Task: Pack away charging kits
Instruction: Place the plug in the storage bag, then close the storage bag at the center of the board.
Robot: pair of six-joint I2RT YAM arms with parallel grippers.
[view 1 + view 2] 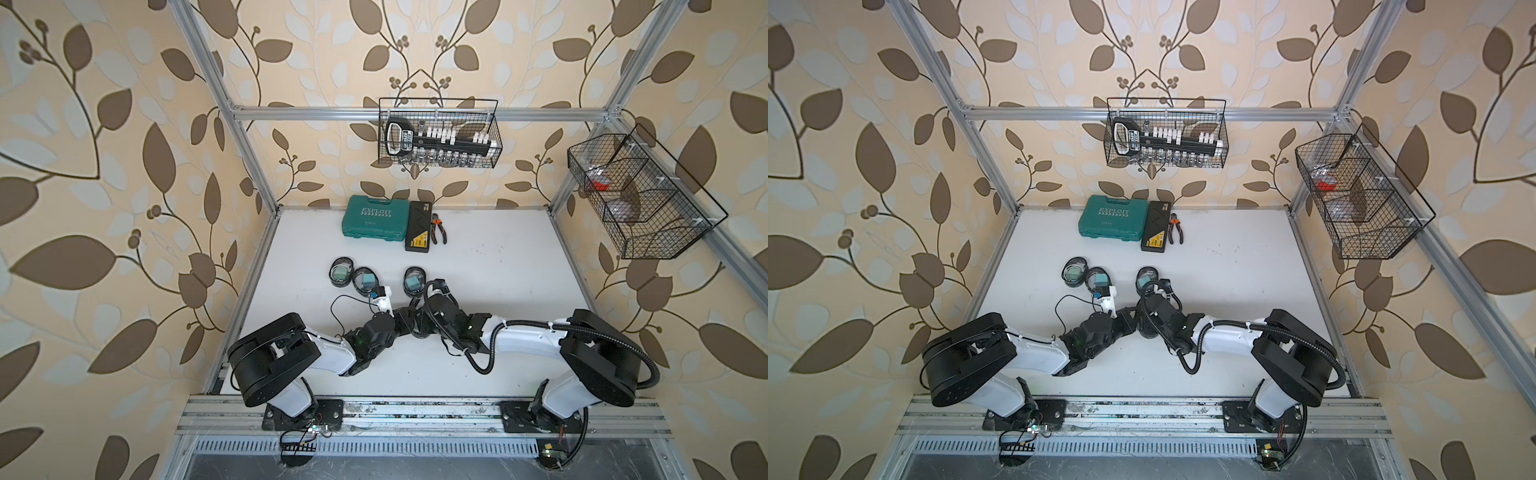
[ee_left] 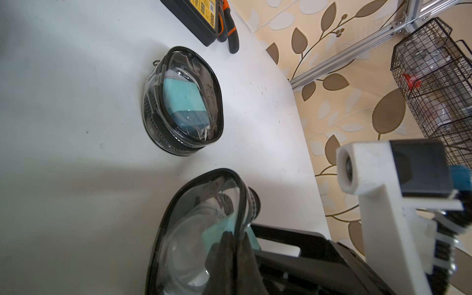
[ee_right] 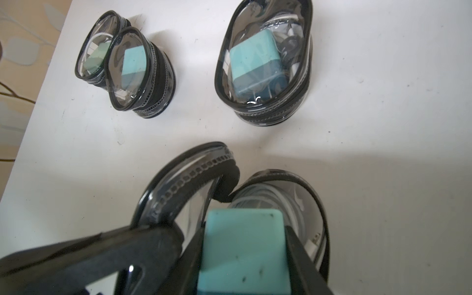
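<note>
**Charging kits: four pouches, one open**

Leftmost pouch (image 1: 341, 272) and second pouch (image 1: 363, 281): oval, glossy clear vinyl, black-rimmed, touching, toward the tabletop's (image 1: 498, 270) left edge, a teal block in each. Third pouch (image 1: 414, 280): same, apart to their right. Open pouch (image 3: 310, 196), nearer the front edge: white cable (image 3: 297, 222) coiled inside, rim pinched tight by left gripper (image 2: 229, 242). Right gripper (image 3: 242, 237) clamps matte teal cube adapter (image 3: 244, 258) at its mouth.

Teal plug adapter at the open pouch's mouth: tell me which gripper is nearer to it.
Right. The right gripper clamps the teal plug adapter between its fingers; the left gripper is shut on the open pouch at its rim, beside the adapter.
</note>
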